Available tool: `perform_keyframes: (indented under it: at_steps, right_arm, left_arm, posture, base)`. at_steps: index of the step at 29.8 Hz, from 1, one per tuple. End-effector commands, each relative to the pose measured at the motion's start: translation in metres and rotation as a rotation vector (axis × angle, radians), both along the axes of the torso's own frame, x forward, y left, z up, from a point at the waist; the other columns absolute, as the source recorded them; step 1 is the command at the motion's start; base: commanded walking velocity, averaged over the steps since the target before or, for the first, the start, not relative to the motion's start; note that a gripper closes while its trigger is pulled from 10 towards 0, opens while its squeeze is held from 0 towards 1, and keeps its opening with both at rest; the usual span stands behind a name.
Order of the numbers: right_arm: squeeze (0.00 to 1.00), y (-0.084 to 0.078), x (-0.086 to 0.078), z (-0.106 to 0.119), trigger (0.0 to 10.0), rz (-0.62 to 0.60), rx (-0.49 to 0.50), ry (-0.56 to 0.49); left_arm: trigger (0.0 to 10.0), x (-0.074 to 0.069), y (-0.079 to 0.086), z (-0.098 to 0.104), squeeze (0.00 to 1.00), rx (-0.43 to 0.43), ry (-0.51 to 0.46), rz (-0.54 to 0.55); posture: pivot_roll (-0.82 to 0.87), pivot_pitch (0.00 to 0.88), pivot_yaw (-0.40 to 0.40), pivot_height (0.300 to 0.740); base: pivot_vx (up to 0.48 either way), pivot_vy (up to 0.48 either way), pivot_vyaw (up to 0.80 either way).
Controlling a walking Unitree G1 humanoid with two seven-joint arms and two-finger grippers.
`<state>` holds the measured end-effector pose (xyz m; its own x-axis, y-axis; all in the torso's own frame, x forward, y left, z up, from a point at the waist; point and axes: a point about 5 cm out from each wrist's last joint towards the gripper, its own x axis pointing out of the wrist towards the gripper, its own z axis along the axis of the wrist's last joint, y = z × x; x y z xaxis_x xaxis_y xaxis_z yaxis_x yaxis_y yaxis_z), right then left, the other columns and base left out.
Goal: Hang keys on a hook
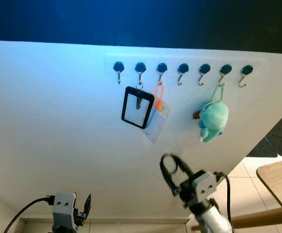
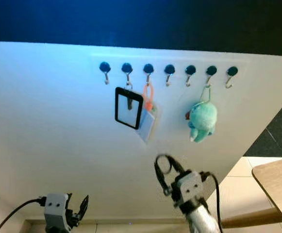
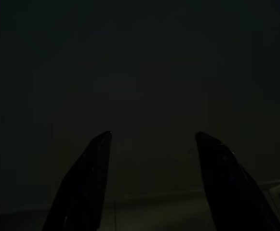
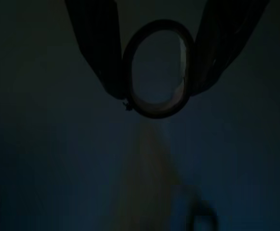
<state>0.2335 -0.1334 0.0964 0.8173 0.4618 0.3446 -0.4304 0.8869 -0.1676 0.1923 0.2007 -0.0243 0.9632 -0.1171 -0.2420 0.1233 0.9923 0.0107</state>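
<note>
Seven round dark hooks run in a row across a white wall, under a dark band at the top. Three carry something: a black-framed badge holder on the second from the robot's left, a clear card sleeve on an orange loop on the third, a teal plush toy on the sixth. Four hooks are bare. Pale floor tiles and a wooden table corner show at lower right. Raised toward the wall below the fourth hook, the right gripper has its two fingers clamped on a dark key ring. Low at the left, the left gripper hangs idle, fingers apart.
</note>
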Motion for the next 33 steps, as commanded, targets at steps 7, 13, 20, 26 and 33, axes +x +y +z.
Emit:
perform_keyframes:
  at_steps: [7,13,20,26,33]
  right_arm:
    - [0.00,0.028,0.012,0.049,10.0,0.126,-0.013,-0.183]
    - [0.00,0.045,0.015,0.083,10.0,0.165,0.065,-0.253]
    - [0.00,0.047,0.008,0.083,10.0,0.190,0.064,-0.224]
    - [0.00,0.027,-0.001,0.052,10.0,0.119,0.002,-0.101]
    - [0.00,0.023,-0.007,0.063,10.0,0.094,0.014,-0.123]
  left_arm:
    - [10.0,-0.001,-0.008,0.000,0.00,-0.042,-0.002,-0.003]
    - [10.0,0.001,-0.009,0.009,0.00,-0.059,-0.061,-0.010]
    - [10.0,0.001,-0.009,0.015,0.00,-0.036,-0.093,-0.047]
    - [10.0,0.000,-0.014,0.017,0.00,-0.035,-0.098,-0.077]
    - [10.0,0.005,-0.020,0.030,0.00,-0.054,-0.158,-0.109]
  posture:
    - [0.05,0.080,-0.023,0.740]
    - [0.06,0.079,-0.032,0.740]
    - [0.07,0.081,-0.036,0.740]
    - [0.07,0.084,-0.037,0.740]
    - [0.06,0.087,-0.026,0.740]
  base:
    - [0.000,0.000,0.00]
    - [0.000,0.000,0.00]
    - [0.000,0.000,0.00]
    - [0.000,0.000,0.00]
    - [0.000,0.000,0.00]
